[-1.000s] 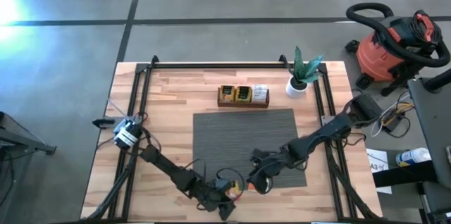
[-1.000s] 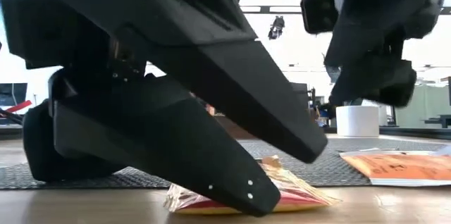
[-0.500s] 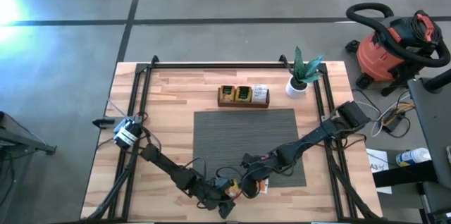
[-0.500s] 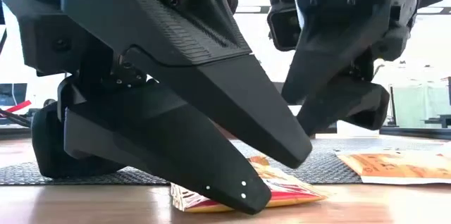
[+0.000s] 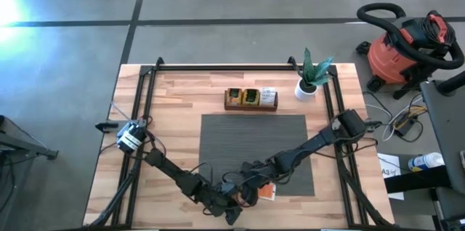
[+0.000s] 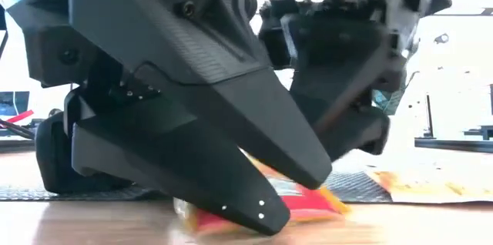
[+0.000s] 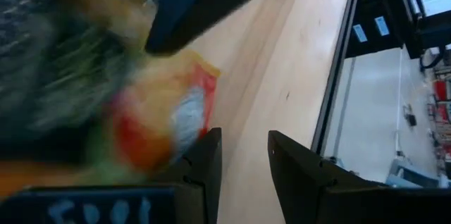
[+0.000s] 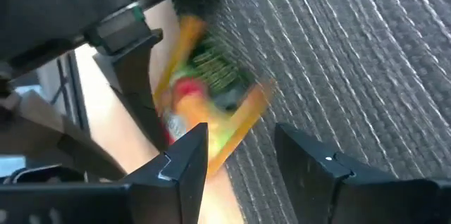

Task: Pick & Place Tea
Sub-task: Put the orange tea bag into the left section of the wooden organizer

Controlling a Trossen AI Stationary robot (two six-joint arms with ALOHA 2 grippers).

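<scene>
A red, yellow and green tea sachet point(image 6: 312, 201) lies flat at the near edge of the grey ribbed mat point(image 5: 254, 147). It also shows in the left wrist view point(image 7: 165, 115) and the right wrist view point(image 8: 208, 86). My left gripper point(image 7: 243, 153) is open and low at the table's near edge point(image 5: 231, 205), with the sachet beside the outer side of one finger. My right gripper point(image 8: 239, 153) is open and hangs close above and behind the sachet point(image 6: 347, 129), which lies ahead of its gap. More sachets stand in the brown tray point(image 5: 251, 98). My left gripper has one finger point(image 7: 204, 157) right beside the sachet's edge point(image 7: 194, 122), low over the wood. I cannot tell whether it touches. My right gripper comes slanting down from the table's right, and I cannot tell whether its fingers point(image 8: 180, 160) touch the sachet.
A second orange sachet point(image 6: 420, 186) lies at the mat's near edge, right of the grippers point(image 5: 267, 192). A white pot with a green plant point(image 5: 306, 86) stands at the back right. Black rails point(image 5: 145, 115) run along both table sides.
My right gripper has gone toward the table's left and near edge and down, closing in on my left gripper and the sachet. This has uncovered the second orange sachet. The sachet by my left gripper has slid a little along the table.
</scene>
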